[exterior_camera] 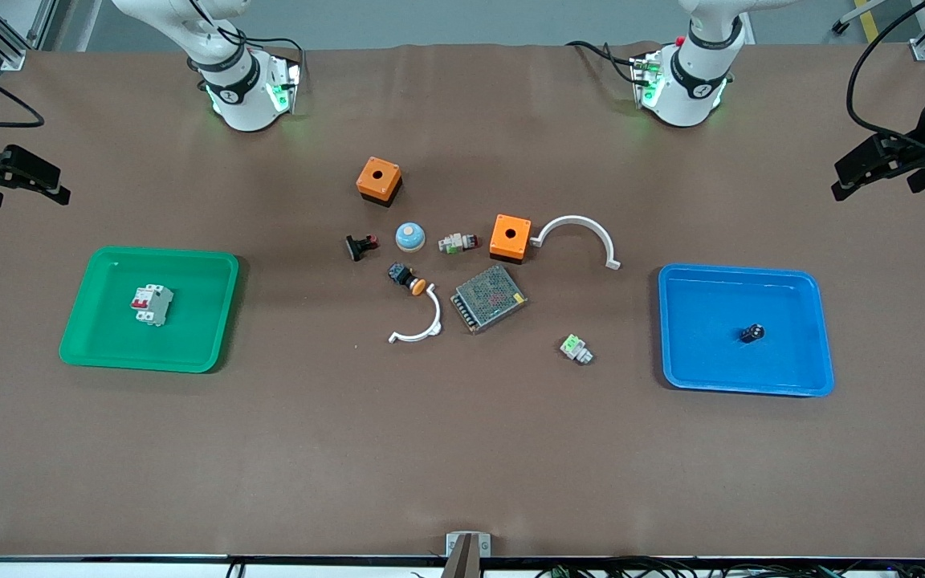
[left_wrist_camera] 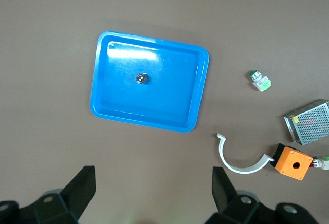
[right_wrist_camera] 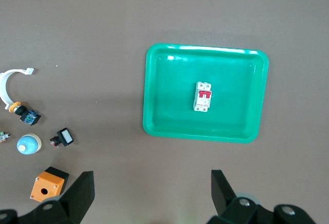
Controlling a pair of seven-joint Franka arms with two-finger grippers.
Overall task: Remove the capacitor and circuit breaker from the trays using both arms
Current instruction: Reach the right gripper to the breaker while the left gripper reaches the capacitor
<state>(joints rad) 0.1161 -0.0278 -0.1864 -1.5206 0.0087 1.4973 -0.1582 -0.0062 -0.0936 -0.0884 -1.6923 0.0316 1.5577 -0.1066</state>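
Note:
The capacitor point(exterior_camera: 752, 332) lies in the blue tray point(exterior_camera: 711, 357) toward the left arm's end of the table; both show in the left wrist view, capacitor point(left_wrist_camera: 141, 78) and tray point(left_wrist_camera: 169, 108). The breaker point(exterior_camera: 152, 304) lies in the green tray point(exterior_camera: 197, 321) toward the right arm's end; the right wrist view shows the breaker point(right_wrist_camera: 202, 96) and its tray point(right_wrist_camera: 169, 111). My left gripper point(exterior_camera: 835, 183) is open and empty, high over bare table beside the blue tray. My right gripper point(exterior_camera: 63, 186) is open and empty, high over bare table beside the green tray.
Mid-table between the trays lie two orange boxes point(exterior_camera: 379, 181) point(exterior_camera: 510, 237), a metal mesh box point(exterior_camera: 489, 298), two white arcs point(exterior_camera: 575, 219) point(exterior_camera: 435, 319), a blue dome point(exterior_camera: 410, 236), a black push-button point(exterior_camera: 406, 278), a black-and-red switch part point(exterior_camera: 360, 246) and a green-and-white connector point(exterior_camera: 576, 348).

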